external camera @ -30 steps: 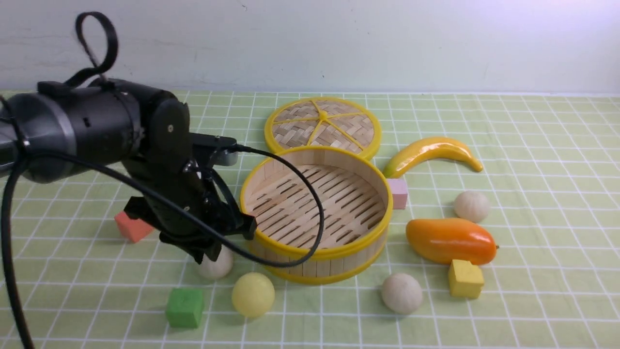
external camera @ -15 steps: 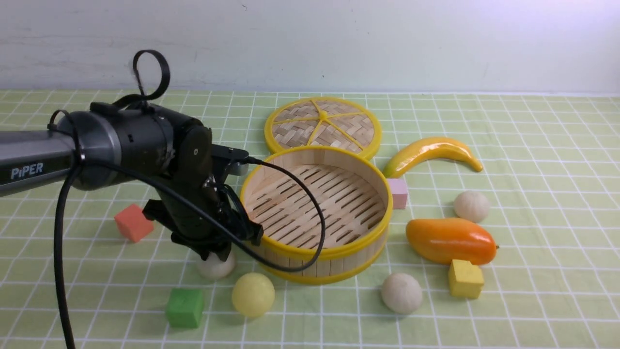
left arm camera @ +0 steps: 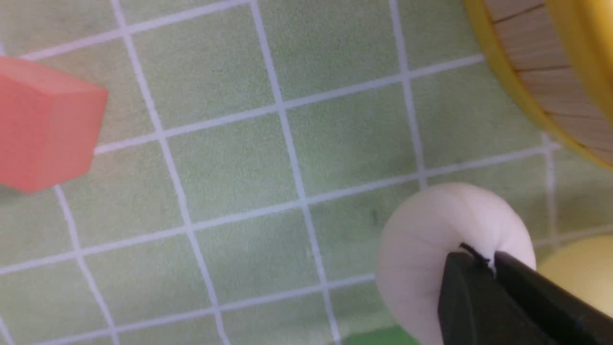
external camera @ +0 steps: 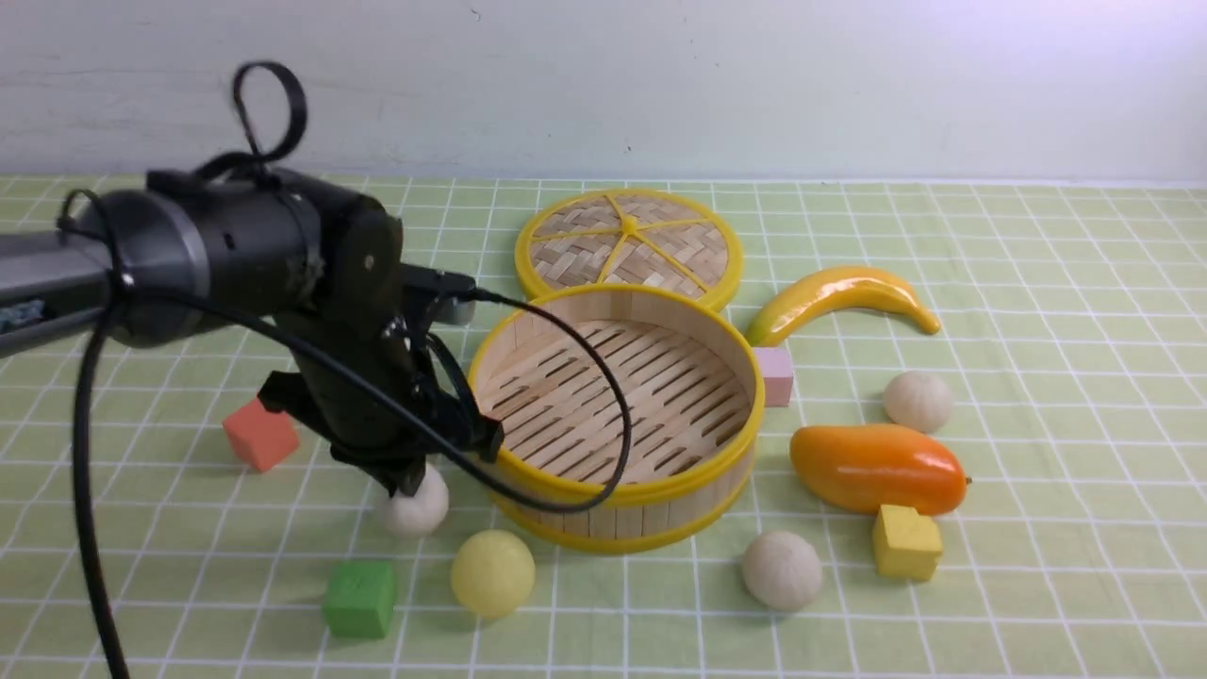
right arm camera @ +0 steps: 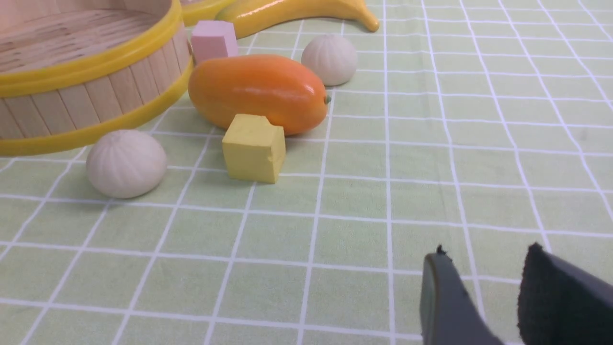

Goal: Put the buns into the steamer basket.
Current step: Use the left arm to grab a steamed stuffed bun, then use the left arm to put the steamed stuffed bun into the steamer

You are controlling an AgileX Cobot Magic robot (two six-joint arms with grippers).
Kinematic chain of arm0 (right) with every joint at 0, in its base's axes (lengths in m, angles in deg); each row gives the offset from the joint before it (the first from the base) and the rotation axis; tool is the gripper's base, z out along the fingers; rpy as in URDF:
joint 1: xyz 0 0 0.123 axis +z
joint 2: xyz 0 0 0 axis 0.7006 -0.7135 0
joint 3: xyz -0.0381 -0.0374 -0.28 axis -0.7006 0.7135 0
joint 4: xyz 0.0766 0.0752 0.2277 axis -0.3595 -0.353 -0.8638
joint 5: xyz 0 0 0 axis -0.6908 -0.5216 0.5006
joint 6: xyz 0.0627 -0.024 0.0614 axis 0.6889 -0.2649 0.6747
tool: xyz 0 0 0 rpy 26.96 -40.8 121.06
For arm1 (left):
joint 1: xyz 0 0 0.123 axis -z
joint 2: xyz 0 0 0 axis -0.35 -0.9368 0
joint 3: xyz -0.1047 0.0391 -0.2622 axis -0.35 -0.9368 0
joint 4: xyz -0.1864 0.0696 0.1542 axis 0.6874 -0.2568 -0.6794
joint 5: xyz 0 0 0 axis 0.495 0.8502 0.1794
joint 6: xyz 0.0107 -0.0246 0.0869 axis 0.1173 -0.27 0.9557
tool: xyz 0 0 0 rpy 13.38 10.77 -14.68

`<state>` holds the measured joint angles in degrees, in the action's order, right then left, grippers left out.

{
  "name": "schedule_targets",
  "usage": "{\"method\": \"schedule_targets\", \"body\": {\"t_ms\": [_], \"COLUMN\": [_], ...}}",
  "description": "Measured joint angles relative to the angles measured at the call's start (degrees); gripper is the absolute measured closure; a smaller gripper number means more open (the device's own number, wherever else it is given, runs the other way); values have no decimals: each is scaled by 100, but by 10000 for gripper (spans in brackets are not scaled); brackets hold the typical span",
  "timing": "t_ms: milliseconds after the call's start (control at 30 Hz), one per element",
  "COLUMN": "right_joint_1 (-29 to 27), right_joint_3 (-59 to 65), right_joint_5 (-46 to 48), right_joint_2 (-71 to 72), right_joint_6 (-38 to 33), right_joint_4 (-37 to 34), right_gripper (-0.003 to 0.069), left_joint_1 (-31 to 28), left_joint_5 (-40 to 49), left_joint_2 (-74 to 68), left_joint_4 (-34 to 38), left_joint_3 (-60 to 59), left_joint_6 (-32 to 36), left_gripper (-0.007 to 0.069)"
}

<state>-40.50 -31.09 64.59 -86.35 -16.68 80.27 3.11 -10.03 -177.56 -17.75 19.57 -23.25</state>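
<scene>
The steamer basket [external camera: 622, 490] stands mid-table with nothing in it. My left gripper [external camera: 412, 483] hangs at its left wall, jaws shut, pinching the top of an off-white bun [external camera: 420, 509]. In the left wrist view the fingertips [left arm camera: 459, 268] dent that bun [left arm camera: 431, 239]. A pale yellow bun [external camera: 492, 572] lies in front of it. Two more off-white buns lie right of the basket, one near [external camera: 781, 570] and one farther back [external camera: 917, 400]. My right gripper [right arm camera: 483, 254] shows only in its wrist view, open over bare cloth.
A woven lid [external camera: 627, 245] lies behind the basket. A banana [external camera: 839, 292] and an orange mango [external camera: 877, 467] lie at the right. Scattered cubes: red [external camera: 259, 434], green [external camera: 359, 597], yellow [external camera: 905, 541], pink [external camera: 776, 375]. The arm's black cable [external camera: 603, 396] loops over the basket.
The left gripper came down beside the basket and closed on the off-white bun. Gripper and bun have shifted slightly. The right side looks the same.
</scene>
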Motion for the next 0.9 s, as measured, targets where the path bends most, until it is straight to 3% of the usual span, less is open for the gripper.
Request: {"method": "schedule_targets", "body": {"t_ms": [267, 500, 633, 800, 900], "right_joint_1": [0, 0, 0, 0, 0], "right_joint_3": [0, 0, 0, 0, 0], "right_joint_5": [0, 0, 0, 0, 0], "right_joint_2": [0, 0, 0, 0, 0], "right_joint_6": [0, 0, 0, 0, 0], "right_joint_4": [0, 0, 0, 0, 0], "right_gripper": [420, 420, 420, 420, 420], "left_joint_1": [518, 417, 398, 388, 394], "left_joint_5": [-126, -136, 130, 557, 814], "left_joint_2": [271, -1211, -1627, -1635, -1243], "left_joint_4": [629, 485, 431, 359, 393], "left_joint_3": [919, 1830, 2187, 2570, 2631], "left_joint_6": [370, 389, 395, 334, 306], "left_gripper": [638, 613, 515, 274, 239]}}
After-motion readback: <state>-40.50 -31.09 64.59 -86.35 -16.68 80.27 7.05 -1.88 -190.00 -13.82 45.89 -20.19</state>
